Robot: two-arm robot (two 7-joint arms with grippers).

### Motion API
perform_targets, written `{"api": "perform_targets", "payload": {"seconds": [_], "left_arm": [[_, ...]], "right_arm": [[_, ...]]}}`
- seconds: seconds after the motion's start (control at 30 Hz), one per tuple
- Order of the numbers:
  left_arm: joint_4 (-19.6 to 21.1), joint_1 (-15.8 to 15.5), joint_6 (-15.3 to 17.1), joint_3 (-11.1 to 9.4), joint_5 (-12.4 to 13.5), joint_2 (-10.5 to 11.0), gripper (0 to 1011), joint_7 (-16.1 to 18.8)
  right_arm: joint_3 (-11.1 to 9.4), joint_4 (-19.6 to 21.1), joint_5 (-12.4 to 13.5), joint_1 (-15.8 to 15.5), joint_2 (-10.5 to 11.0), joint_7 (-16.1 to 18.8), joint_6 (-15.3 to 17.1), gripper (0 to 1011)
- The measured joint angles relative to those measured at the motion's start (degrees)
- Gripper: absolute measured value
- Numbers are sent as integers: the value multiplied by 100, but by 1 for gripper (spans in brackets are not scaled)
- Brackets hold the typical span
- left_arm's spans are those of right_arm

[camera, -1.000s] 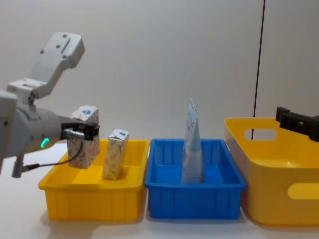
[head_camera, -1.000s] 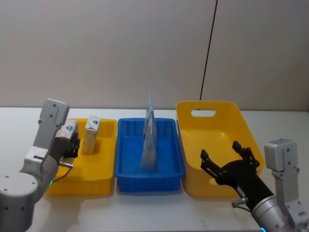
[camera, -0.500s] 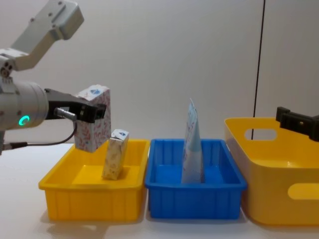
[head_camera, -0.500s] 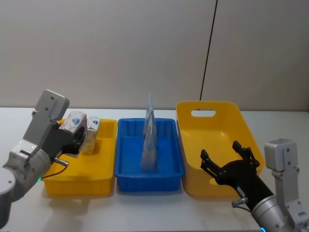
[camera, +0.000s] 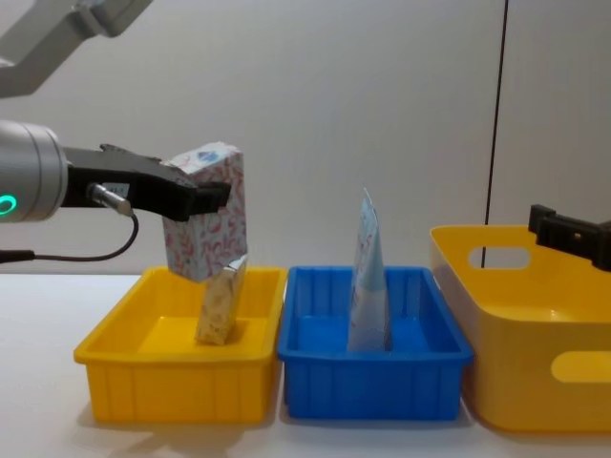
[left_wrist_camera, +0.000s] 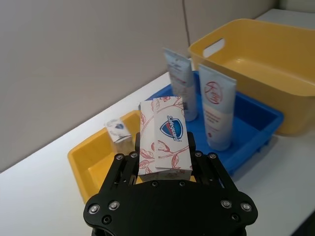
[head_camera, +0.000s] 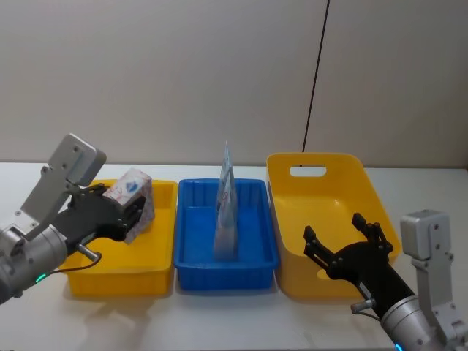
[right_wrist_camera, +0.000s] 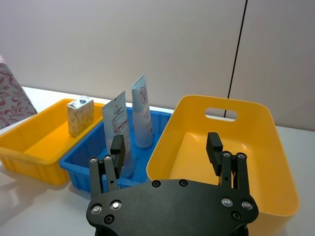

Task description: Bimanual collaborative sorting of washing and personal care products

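- Above the small yellow bin [camera: 172, 393], toward its right edge, left gripper [camera: 212, 194] clamped a floral carton [camera: 204, 240].
- Over the near rim of the large yellow bin [head_camera: 322, 159], right gripper [head_camera: 333, 228] hovered, fingers apart.

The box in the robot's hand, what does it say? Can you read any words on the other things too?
"Safeguard": white letters on the blue shield of the held carton, in the left gripper.
On the white tube in the blue bin: a red round sign and small print, too small to read.
On the pale-blue tube beside it: print too small to read.
On the other carton in the yellow bin: a blue mark, too small to read.
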State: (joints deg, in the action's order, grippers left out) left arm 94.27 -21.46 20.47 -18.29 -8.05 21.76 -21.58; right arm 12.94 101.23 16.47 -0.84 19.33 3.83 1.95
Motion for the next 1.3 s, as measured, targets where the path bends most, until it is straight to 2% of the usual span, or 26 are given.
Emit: {"api": "perform_targets", "payload": {"seconds": [0.07,0.2,0.27,0.57,0.6,0.8,1.07,1.3], "left_arm": [[16,2,-27,-4,-27,28,400,-80],[122,21,-174,-32,-178,253,400,-489],[134,23,-198,-36,-200,282,400,-549],[228,20,-569,-125,-500,658,400,-1362],[228,20,-569,-125,-500,658,400,-1362],[219,-45,-833,-238,-678,858,400,-1918],[59,-227,-1126,-445,-818,992,400,-2539],[-221,-489,-1390,-700,-874,989,400,-3066]], "right_arm": [[0,0,0,0,0,0,0,1000],[0,0,0,0,0,0,0,1000],[0,0,0,0,0,0,0,1000],[0,0,0,0,0,0,0,1000],[0,0,0,0,0,0,0,1000],[0,0,0,0,0,0,0,1000],[0,0,0,0,0,0,0,1000],[0,0,0,0,0,0,0,1000]]}}
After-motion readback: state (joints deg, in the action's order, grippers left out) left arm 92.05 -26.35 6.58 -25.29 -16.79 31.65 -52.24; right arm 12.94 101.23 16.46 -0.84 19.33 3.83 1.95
